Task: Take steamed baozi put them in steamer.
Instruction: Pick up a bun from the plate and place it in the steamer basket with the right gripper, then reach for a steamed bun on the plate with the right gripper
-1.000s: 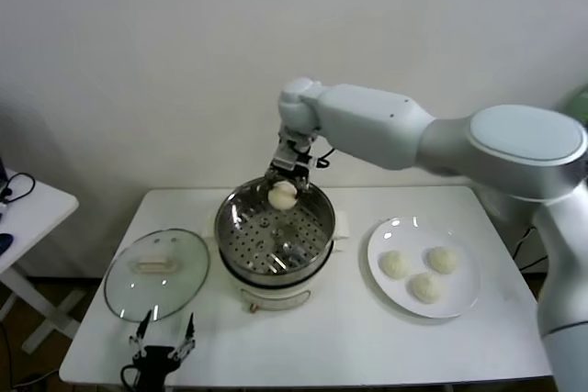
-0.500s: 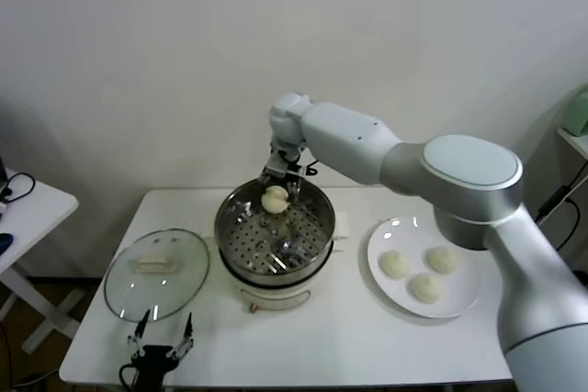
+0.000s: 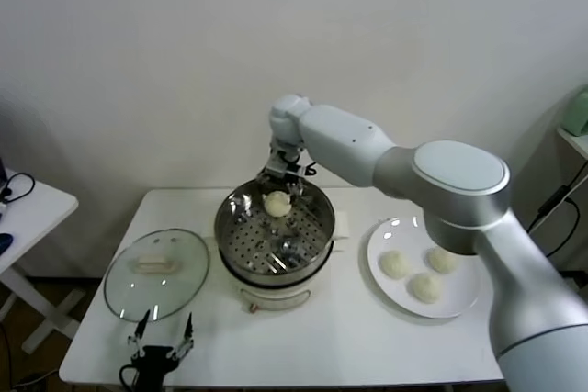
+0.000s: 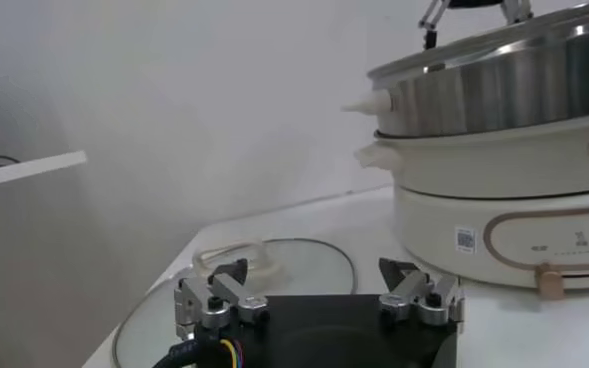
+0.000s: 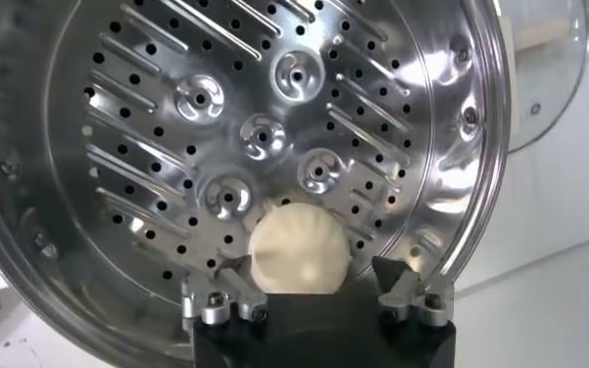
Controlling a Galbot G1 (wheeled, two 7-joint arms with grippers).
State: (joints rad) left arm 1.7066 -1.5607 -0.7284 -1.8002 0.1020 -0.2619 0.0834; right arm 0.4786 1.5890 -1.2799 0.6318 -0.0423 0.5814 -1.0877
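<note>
Steamer (image 3: 275,238) as landmark: my right gripper (image 3: 279,186) hangs over its far rim, fingers spread, baozi (image 5: 297,250) on perforated tray between them, ungripped. Three more baozi (image 3: 395,264) on white plate (image 3: 461,300), right of steamer. My left gripper (image 4: 317,300) parked near-left of steamer, spread, beside glass lid (image 3: 156,273).

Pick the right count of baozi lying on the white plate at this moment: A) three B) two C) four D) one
A: in the head view three baozi lie on the white plate, while a fourth baozi sits inside the steamer, just below the right gripper.
</note>
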